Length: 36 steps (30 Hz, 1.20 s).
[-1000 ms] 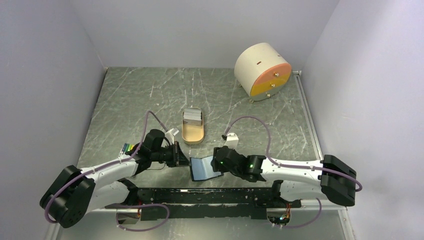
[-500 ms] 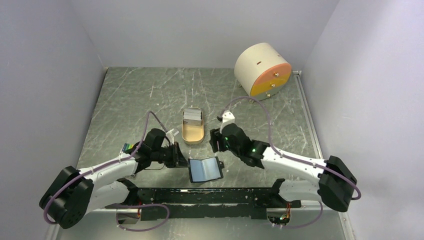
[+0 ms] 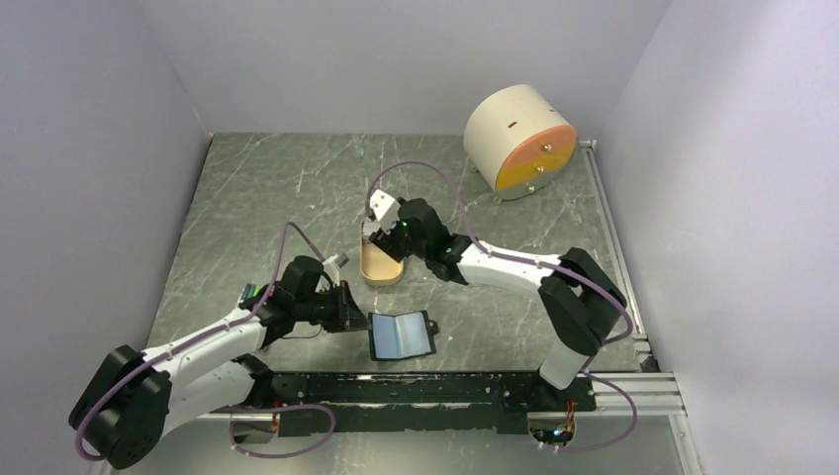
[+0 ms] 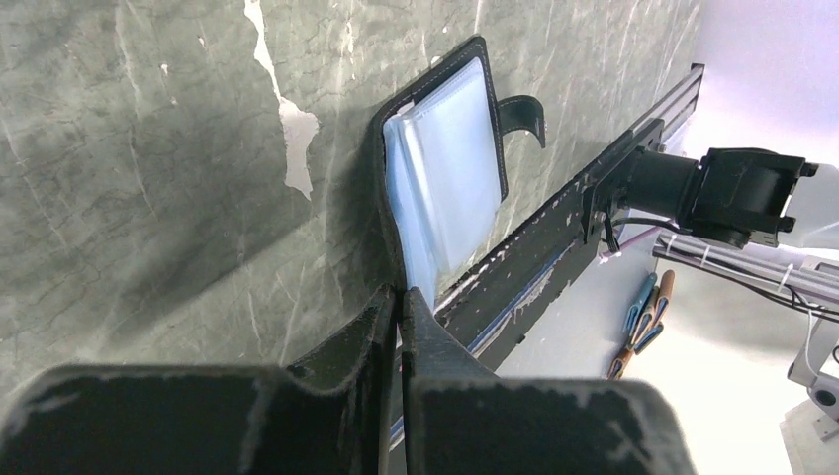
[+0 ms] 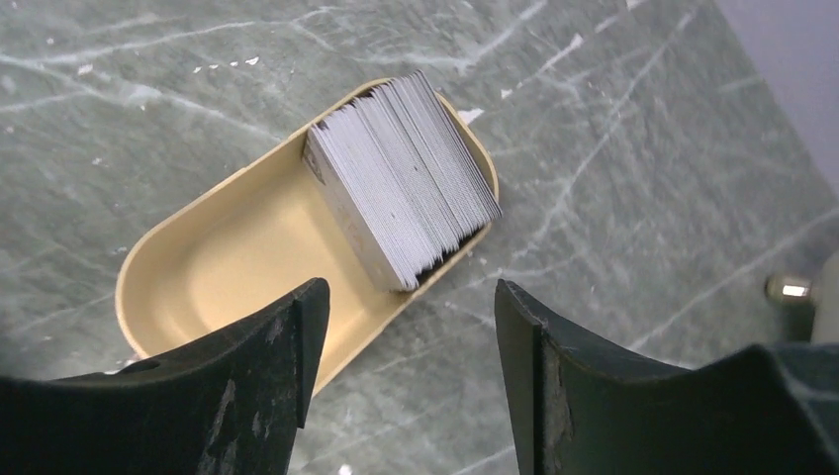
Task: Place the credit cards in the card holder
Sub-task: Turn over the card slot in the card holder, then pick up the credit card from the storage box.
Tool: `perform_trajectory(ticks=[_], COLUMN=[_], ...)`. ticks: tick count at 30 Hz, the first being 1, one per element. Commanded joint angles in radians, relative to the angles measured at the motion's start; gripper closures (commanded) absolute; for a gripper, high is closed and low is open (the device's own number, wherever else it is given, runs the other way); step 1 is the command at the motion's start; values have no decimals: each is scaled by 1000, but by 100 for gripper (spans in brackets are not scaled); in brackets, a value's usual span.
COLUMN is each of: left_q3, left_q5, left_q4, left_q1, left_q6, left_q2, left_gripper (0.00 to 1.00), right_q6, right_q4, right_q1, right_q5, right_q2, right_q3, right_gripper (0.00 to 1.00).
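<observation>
The bench [image 3: 257,198] is lit brightly and evenly from above in the top view. Only soft, short shadows are cast, and a pale sheen is seen on the card holder [image 3: 401,334] by the near edge. In the left wrist view the right side is overexposed, glare is thrown off the holder's pockets, and the left gripper [image 4: 401,295] is blurred. In the right wrist view the credit cards [image 5: 401,178] are rendered sharply, while the right gripper [image 5: 410,292] is dark and soft.

The credit cards [image 5: 406,183] sit in the tray [image 5: 218,287]; the card holder [image 3: 401,334] lies before it; the drum [image 3: 519,139] behind, rightward.
</observation>
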Motion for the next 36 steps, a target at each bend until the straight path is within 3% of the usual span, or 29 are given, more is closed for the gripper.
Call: perform_trajectory(ticks=[1, 8, 21, 25, 31, 36], left_q3=[-9, -18, -35, -46, -49, -52], left_q5=[-26, -30, -20, -21, -21, -20], left_q4=[-35, -68, -61, -63, -58, -54], left_q1=[8, 8, 8, 8, 8, 8], left_q6=[-3, 0, -20, -32, -36, -38], left_q2=[-37, -70, -100, -127, -131, -128], left_gripper=[91, 91, 91, 91, 91, 91], right_q6=[-252, -398, -477, -493, -499, -472], right_q4=[99, 63, 120, 135, 168, 168], right_q1=[-5, -5, -5, -4, -7, -7], right_q5=[-92, -154, -99, -41, -13, -35], right_q2=[65, 186, 331, 360, 349, 314], right_q3=[41, 124, 159, 172, 160, 153], right_gripper=[33, 34, 35, 43, 62, 63])
